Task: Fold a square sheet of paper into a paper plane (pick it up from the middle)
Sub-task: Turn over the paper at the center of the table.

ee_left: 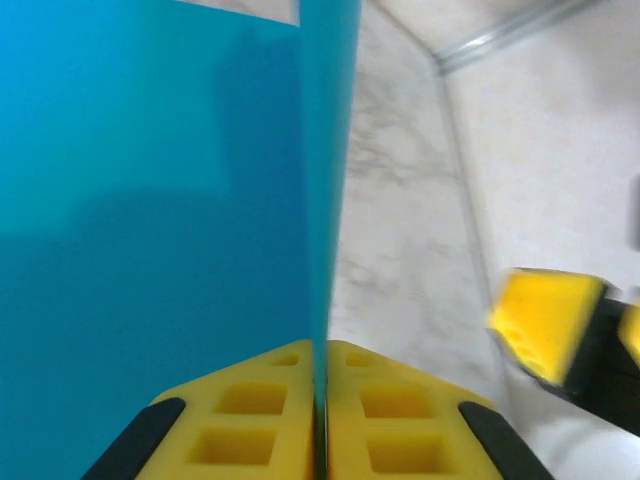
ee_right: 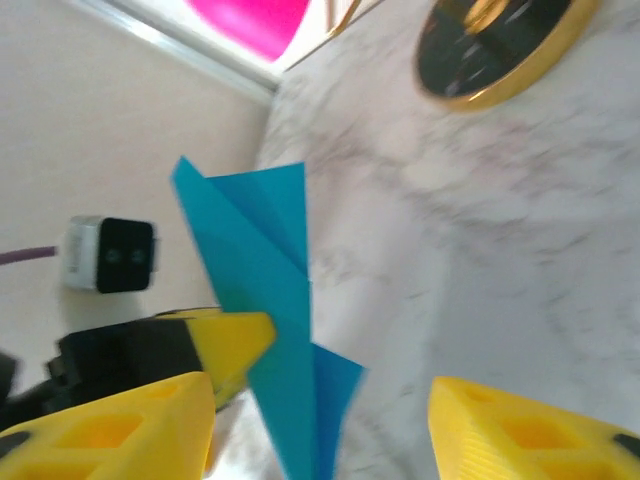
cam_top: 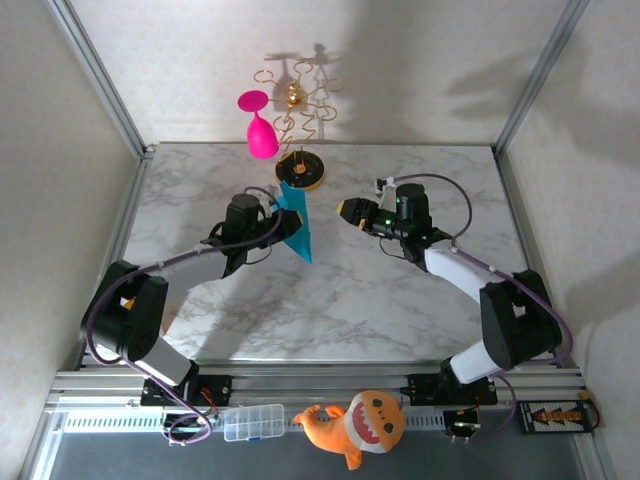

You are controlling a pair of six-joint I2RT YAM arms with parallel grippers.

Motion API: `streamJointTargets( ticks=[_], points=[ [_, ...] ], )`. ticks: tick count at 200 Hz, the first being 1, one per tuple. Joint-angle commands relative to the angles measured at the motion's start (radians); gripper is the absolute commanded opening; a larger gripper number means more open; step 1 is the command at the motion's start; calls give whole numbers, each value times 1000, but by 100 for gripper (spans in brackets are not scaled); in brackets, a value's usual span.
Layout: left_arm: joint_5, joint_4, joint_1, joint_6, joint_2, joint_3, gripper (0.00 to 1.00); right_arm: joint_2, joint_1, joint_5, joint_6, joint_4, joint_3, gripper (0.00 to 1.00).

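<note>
Turquoise paper plane [cam_top: 298, 228] — a narrow folded dart — is held on edge over the marble table [cam_top: 400, 300], pinched along its fold by the closed left gripper [ee_left: 318, 352]. The right gripper [cam_top: 347, 211] is parted and empty near it. The paper is judged light, limp, easily creased — best gripped at the layered spine. Its fold layers are blurred and cannot be counted.

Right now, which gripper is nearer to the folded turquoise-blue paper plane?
Left. The left gripper is shut on the folded turquoise-blue paper plane, pinching it between its fingers; the right gripper stands open to its right, apart from it.
</note>
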Motion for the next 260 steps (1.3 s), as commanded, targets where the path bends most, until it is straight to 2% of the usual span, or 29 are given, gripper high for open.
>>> streamJointTargets(
  ticks=[1,34,60,85,100,174,217,246,260],
  points=[
    [-288,-367,-37,199,-13,110,10,-65,-2,259,-167,-187,22,62],
    [-625,-603,-105,298,49,258,11,-115,-2,474,-240,-291,24,62],
    [-881,-742,-167,348,120,362,11,-163,-1,599,-246,-307,-3,64],
    [-1051,-785,-215,395,201,418,11,-222,-2,690,-211,-310,-37,68],
    [-1109,-805,-237,408,262,458,11,-246,-2,717,-200,-309,-48,68],
    [-1212,-854,-348,398,584,633,11,-298,-2,766,-163,-305,-92,68],
    [-1122,-864,-383,344,663,663,16,-298,-5,768,-149,-303,-99,68],
    [-1043,-853,-398,303,652,667,25,-282,-6,753,-140,-298,-95,68],
    [-970,-832,-402,293,634,663,29,-274,-5,752,-131,-296,-95,68]
  ],
)
